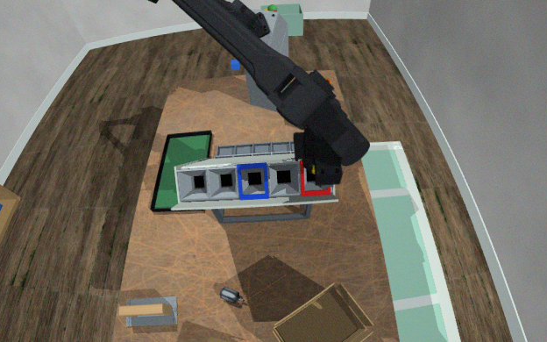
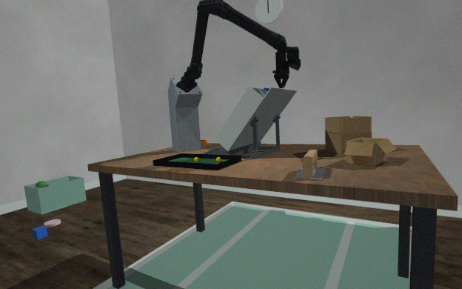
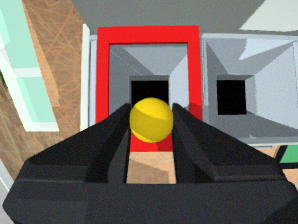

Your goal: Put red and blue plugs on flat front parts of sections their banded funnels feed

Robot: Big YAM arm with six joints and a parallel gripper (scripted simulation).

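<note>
My gripper (image 3: 151, 112) is shut on a yellow marble (image 3: 150, 119) and holds it just above the red-banded funnel (image 3: 148, 72), close over its dark square hole. In the top view the gripper (image 1: 321, 173) covers most of the red-banded funnel (image 1: 316, 186) at the right end of the sloped funnel row. The blue-banded funnel (image 1: 253, 180) is the middle one of the row. Grey sections (image 1: 255, 149) lie along the far side of the cover. The exterior view shows the gripper (image 2: 282, 82) above the cover's top edge. The plugs are hidden behind my arm.
A green tray (image 2: 198, 162) with a black rim holds two yellow marbles at the left of the cover. Cardboard boxes (image 2: 360, 142) stand at the table's far corner. A wooden block on a grey plate (image 1: 150, 310) and a small grey part (image 1: 230, 295) lie near the front.
</note>
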